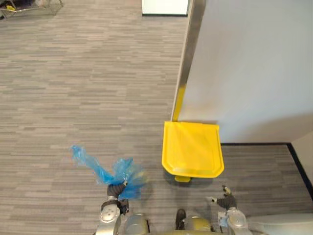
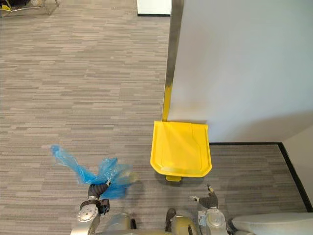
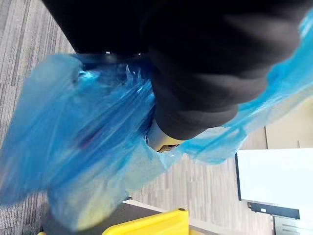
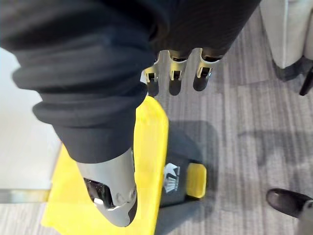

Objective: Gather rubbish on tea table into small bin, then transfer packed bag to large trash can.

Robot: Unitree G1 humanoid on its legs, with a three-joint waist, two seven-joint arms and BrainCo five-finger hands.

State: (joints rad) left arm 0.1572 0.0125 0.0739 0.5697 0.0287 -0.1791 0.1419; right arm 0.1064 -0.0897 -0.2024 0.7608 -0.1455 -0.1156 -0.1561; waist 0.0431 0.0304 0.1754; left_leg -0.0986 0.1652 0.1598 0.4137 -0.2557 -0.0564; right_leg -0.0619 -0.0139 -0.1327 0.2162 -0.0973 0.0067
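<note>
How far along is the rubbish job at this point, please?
Looks done: the bag seems packed and is at the can. In hand: the left hand grips the bag, held up beside the can. Left: the yellow lid is shut, so it needs opening, perhaps by the pedal, then the bag goes in. The right hand hangs open and empty near the can.

Grey striped carpet [image 1: 73, 88], pale wall [image 1: 254, 63] (black skirting [image 1: 254, 144]).
</note>
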